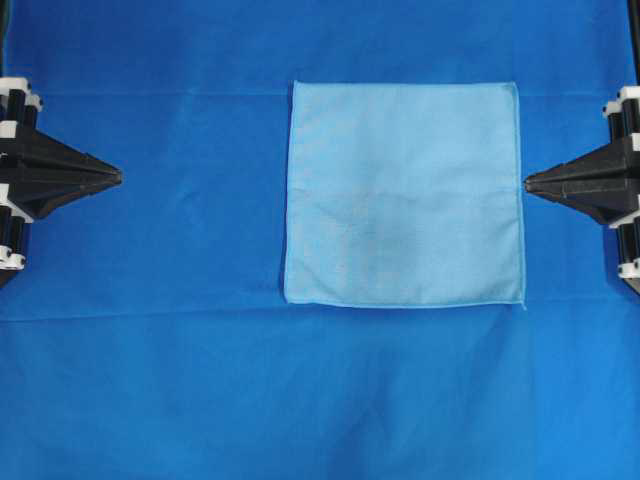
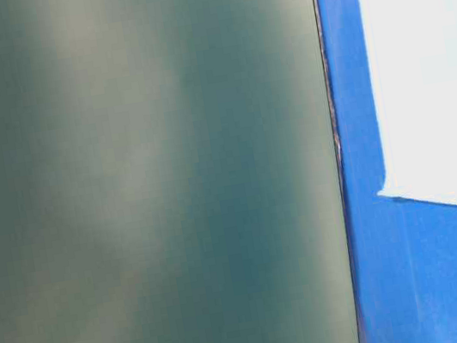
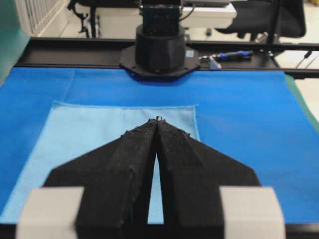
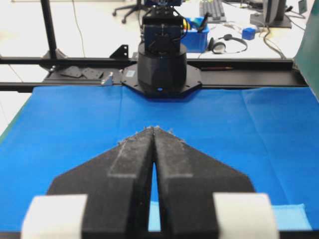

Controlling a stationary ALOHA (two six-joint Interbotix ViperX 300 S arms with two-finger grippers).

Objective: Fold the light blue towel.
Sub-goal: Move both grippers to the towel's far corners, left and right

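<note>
Thin pale sky-blue square microfibre towel [image 1: 402, 193] lies flat and unfolded on the large deep royal-blue cloth [image 1: 180, 380] that covers the tabletop, a little right of centre in the overhead view. All four stitched edges visible, corners out, only faint creases across the middle.

Left hand [image 1: 118, 176], black with wedge-shaped fingers, sits at the left edge of the overhead view pointing toward the towel, well apart from its left edge. Jaws pressed together at the tips, nothing between them. From the left wrist view the same hand [image 3: 157, 120] has its tips meeting, with the towel [image 3: 89, 134] spread on the cloth beyond and below.

Right hand [image 1: 528, 183] comes in from the right edge, tip just beside the towel's right edge; cannot tell if it touches. Jaws closed, holding nothing. In the right wrist view this hand [image 4: 152, 129] shows its fingers together, a corner of the towel [image 4: 289, 216] peeking out at lower right, and the other arm's round black base [image 4: 162, 69] across the cloth.

Table-level view is mostly blocked by a blurred grey-green panel [image 2: 144, 185]; a strip of blue cloth and a pale patch show at right.
</note>
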